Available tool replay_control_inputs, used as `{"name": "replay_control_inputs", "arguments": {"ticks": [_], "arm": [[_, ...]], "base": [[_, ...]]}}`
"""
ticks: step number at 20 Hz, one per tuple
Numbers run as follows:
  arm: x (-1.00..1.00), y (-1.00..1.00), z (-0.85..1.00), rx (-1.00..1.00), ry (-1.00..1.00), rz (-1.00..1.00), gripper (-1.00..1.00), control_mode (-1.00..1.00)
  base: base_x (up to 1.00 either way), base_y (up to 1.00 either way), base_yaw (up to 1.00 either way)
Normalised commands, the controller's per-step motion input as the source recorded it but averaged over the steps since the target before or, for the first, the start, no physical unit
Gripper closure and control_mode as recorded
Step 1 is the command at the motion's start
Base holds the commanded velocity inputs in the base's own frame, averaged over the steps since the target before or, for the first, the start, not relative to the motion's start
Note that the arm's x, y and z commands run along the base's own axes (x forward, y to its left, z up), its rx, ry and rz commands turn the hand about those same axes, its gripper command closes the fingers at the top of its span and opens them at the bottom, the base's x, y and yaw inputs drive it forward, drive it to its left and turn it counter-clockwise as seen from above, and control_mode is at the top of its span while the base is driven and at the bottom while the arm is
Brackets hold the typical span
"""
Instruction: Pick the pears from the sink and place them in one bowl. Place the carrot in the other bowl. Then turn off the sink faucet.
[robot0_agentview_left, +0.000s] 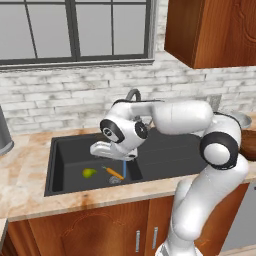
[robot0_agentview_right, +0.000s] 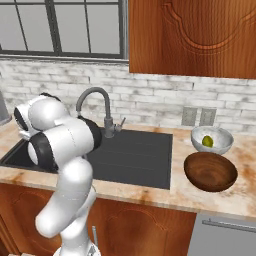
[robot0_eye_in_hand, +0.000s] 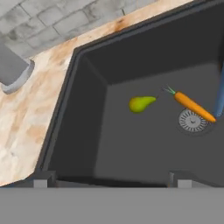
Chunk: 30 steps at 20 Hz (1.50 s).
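Pear (robot0_eye_in_hand: 141, 103) lies on the sink (robot0_eye_in_hand: 131, 148) floor at twelve o'clock from my claw (robot0_eye_in_hand: 109, 181), well apart from its wide-open jaws. Carrot (robot0_eye_in_hand: 194, 106) rests at two o'clock, touching the drain (robot0_eye_in_hand: 192, 122).

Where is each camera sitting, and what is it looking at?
Left base view: behind the arm on its left, looking down into the sink at a pear and carrot.
Right base view: behind on its right, facing the faucet, the grey bowl with a pear in it, and the empty brown bowl.
Hand view: on the hand, looking down into the sink; open jaws' tips at the bottom.
Shared: left and hand views both show the sink's pear and carrot.
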Motion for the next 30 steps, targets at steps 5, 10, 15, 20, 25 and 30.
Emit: {"name": "replay_control_inputs", "arguments": {"ticks": [5,10,15,20,25,30], "arm": [[0.42,0.07,-0.43,-0.16,0.00,-0.08,-1.00,-1.00],[0.65,0.19,-0.37,-0.07,0.10,-0.03,-1.00,-1.00],[0.95,0.08,-0.58,-0.12,0.15,-0.06,-1.00,-1.00],[0.73,0.17,-0.40,-0.09,0.11,-0.04,-1.00,-1.00],[0.51,0.39,-0.39,-0.10,0.05,-0.02,-1.00,-1.00],[-0.09,0.98,-0.78,-0.12,0.07,0.00,-1.00,-1.00]], "base": [[0.00,0.00,0.00],[0.00,0.00,0.00],[0.00,0.00,0.00],[0.00,0.00,0.00],[0.00,0.00,0.00],[0.00,0.00,0.00]]}}
